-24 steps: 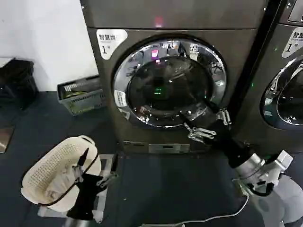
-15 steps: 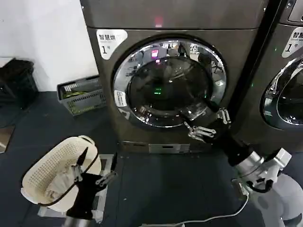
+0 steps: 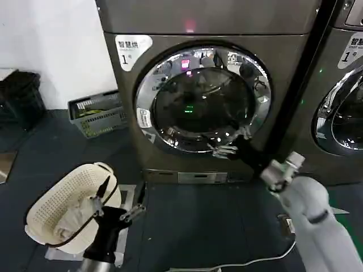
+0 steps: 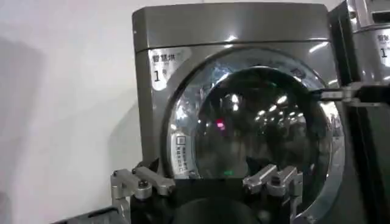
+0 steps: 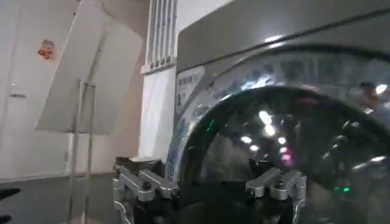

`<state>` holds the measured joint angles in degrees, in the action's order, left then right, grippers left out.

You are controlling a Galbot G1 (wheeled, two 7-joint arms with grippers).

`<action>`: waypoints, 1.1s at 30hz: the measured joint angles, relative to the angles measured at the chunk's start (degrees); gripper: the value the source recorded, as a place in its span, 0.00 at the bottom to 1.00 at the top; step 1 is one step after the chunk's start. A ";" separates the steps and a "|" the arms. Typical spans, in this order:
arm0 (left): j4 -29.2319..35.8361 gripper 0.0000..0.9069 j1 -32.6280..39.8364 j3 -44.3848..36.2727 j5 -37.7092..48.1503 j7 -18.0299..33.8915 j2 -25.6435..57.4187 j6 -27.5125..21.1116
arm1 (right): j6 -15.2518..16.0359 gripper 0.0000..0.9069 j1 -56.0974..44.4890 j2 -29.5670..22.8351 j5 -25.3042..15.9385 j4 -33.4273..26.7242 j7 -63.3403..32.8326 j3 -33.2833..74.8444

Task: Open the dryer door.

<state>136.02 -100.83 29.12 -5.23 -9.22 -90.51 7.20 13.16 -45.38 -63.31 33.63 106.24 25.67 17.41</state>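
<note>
Compared with the head view of 0.8 s ago, the right gripper (image 3: 226, 151) is found shifted toward the left and slightly up, its black forearm now drawn in so that the white arm shell fills the lower right corner; the dryer door (image 3: 202, 101) is unchanged and stays shut flush against the cabinet. The right gripper's metal fingers (image 3: 220, 151) are presented against the lower right arc of the chrome ring, with a narrow gap seen between them in the head view; in the right wrist view the two fingertips (image 5: 145, 183) are shown spread apart with nothing held. The dryer door lies directly ahead of and above that gripper. It is a round porthole with a wide, mirror-bright chrome ring around a dark, domed tinted glass; being circular, it has no long axis, and its face is pointed straight out toward the robot. The dryer cabinet (image 3: 125, 113) is finished in smooth brushed grey metal. The left gripper (image 3: 116, 211) is held low and well apart from the door, its fingers spread, just beside a cream perforated plastic basket (image 3: 54, 204) containing pale cloth. A grey slatted crate (image 3: 97, 115) is set on the floor beyond the left gripper, against the white wall.
</note>
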 joint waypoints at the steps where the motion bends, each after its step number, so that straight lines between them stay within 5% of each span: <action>1: 0.03 1.00 -0.06 0.02 -0.02 0.00 -0.02 -0.02 | 0.32 1.00 1.16 -0.34 -0.14 -1.29 0.25 -1.33; 9: 0.18 1.00 0.08 0.13 0.34 -0.51 -0.74 -1.67 | 0.95 1.00 8.13 -2.91 -3.76 -9.33 0.95 -7.90; 15: 0.60 1.00 0.02 0.25 0.64 -0.82 -0.75 -3.07 | -2.58 1.00 11.80 -4.91 -7.63 -14.17 2.94 -10.78; 33: 0.48 1.00 -0.14 0.46 1.39 -2.59 -0.79 -3.17 | -3.39 1.00 17.47 -10.48 -9.94 -22.76 3.61 -15.48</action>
<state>136.50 -100.97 29.58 -3.84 -11.81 -91.29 4.03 9.77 -27.91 -73.79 23.69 83.47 29.29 1.93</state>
